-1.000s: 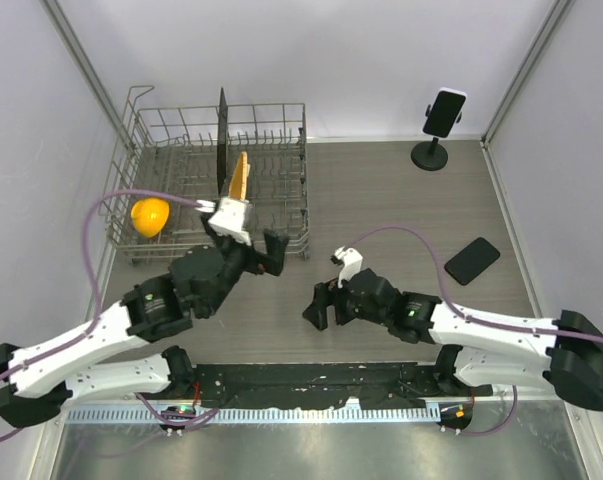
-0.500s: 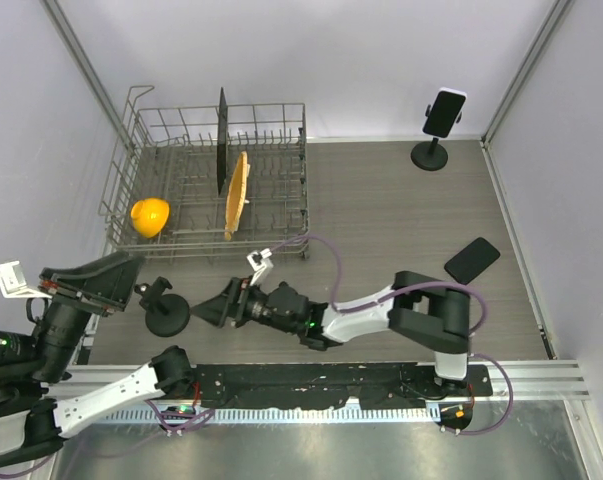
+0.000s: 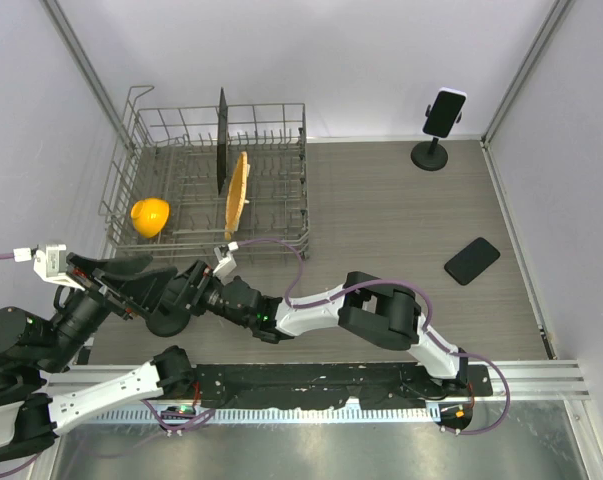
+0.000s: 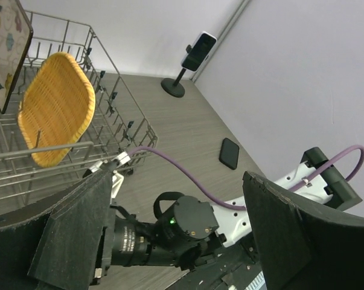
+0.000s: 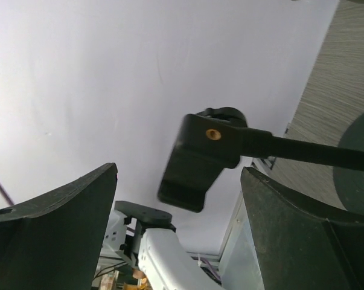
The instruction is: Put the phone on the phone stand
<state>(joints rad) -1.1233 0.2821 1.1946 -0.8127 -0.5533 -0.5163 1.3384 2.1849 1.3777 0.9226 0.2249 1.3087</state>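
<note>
Where the wire dish rack (image 3: 266, 108) stands at the upper left, it holds an orange rounded object (image 3: 151, 216), a dark board (image 3: 222, 140) on edge and a woven yellow plate (image 3: 238, 190). Lower left, the left tool (image 4: 175, 181) and right tool (image 5: 178, 170) face each other, both spread wide, gripping nothing. A black stand (image 5: 200, 160) has its clamp between the right one's fingers, with gaps either side. Right of centre, the phone (image 3: 471, 260) lies flat on the surface (image 3: 381, 220). Upper right, an upright stand (image 3: 430, 152) carries a second phone (image 3: 446, 112).

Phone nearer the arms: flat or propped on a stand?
Flat. The phone lies directly on the table, with nothing propping it up.
</note>
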